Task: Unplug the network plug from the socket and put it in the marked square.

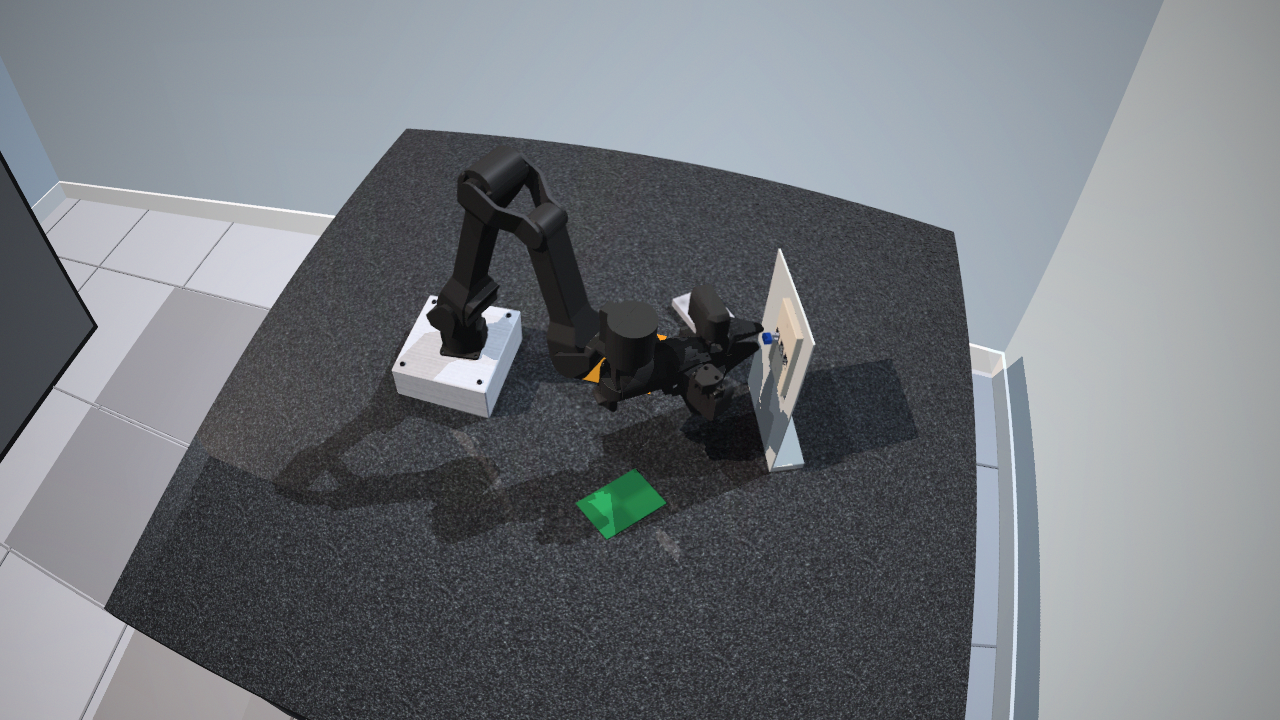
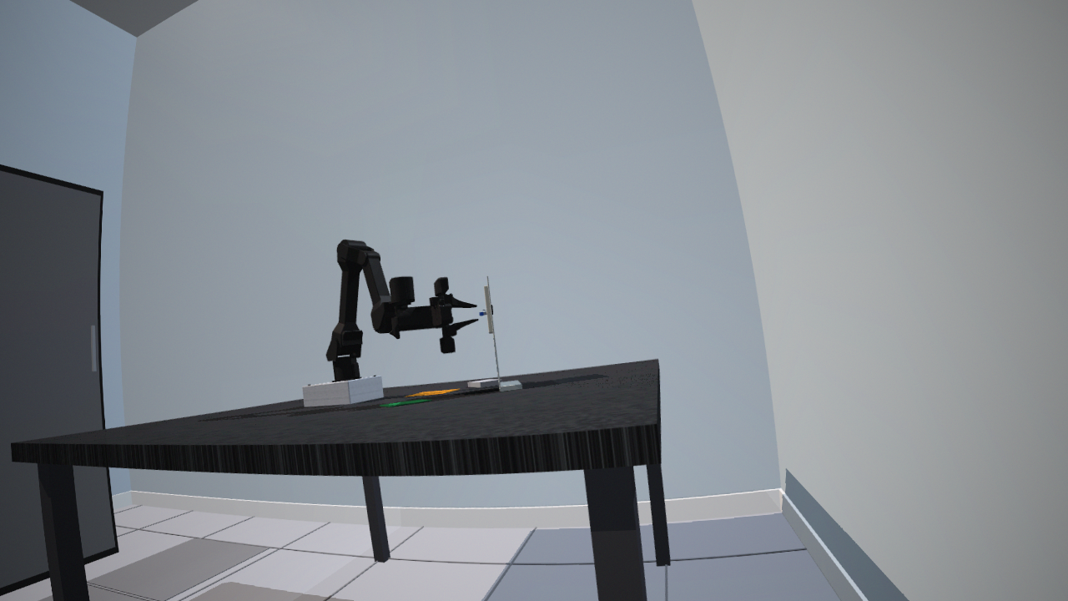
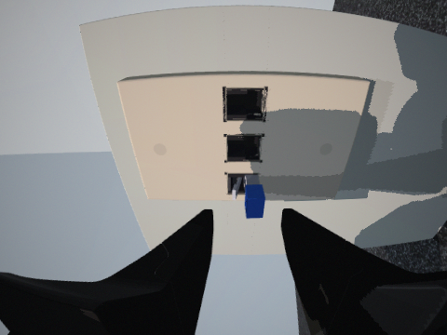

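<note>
The network plug, with a blue body, sits in the bottom socket in the wrist view, on the upright panel. Its thin pale tab shows left of the body in the wrist view and slants away from it. My gripper is open and empty, level in front of the plug, one finger above and one below. The fingertips are close to the blue body's rear end; no contact shows. A green square lies on the table.
An orange patch lies on the table under my arm. A flat white block lies near the panel. Two empty sockets share the beige plate. The white arm base stands behind.
</note>
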Available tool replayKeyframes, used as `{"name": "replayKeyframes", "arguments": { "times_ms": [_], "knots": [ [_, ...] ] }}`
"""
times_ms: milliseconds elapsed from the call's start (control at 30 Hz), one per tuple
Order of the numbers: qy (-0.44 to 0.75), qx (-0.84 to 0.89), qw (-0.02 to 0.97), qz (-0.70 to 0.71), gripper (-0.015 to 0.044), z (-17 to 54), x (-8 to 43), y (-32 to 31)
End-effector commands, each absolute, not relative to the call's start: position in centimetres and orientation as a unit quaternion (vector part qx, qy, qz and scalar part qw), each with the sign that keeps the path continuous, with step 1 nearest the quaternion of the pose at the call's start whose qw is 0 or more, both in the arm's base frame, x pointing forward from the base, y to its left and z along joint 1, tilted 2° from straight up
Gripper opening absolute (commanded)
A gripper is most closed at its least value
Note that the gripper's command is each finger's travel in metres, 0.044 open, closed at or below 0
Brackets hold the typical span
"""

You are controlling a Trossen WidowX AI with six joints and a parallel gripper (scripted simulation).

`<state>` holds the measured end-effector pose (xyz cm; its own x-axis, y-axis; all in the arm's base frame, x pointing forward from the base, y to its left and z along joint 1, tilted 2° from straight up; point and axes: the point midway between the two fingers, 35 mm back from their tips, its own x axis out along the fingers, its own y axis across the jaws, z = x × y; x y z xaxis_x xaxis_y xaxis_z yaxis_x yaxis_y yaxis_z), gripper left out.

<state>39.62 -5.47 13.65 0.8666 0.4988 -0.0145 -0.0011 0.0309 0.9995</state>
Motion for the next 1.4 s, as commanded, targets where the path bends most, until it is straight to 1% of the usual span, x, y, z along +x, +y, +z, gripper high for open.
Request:
{"name": "replayKeyframes", "arguments": {
  "times_ms": [0, 267, 333, 833, 1367],
  "knots": [
    [0.184, 0.675, 0.692, 0.177, 0.0156, 13.47, 40.39, -5.41],
    [0.183, 0.675, 0.692, 0.178, 0.0156, 13.49, 41.37, -5.09],
    [0.183, 0.675, 0.692, 0.178, 0.0104, 13.49, 41.37, -5.09],
    [0.183, 0.675, 0.692, 0.178, 0.0004, 13.49, 41.37, -5.09],
    [0.183, 0.675, 0.692, 0.177, 0.0, 13.47, 40.63, -5.2]
  ]
}}
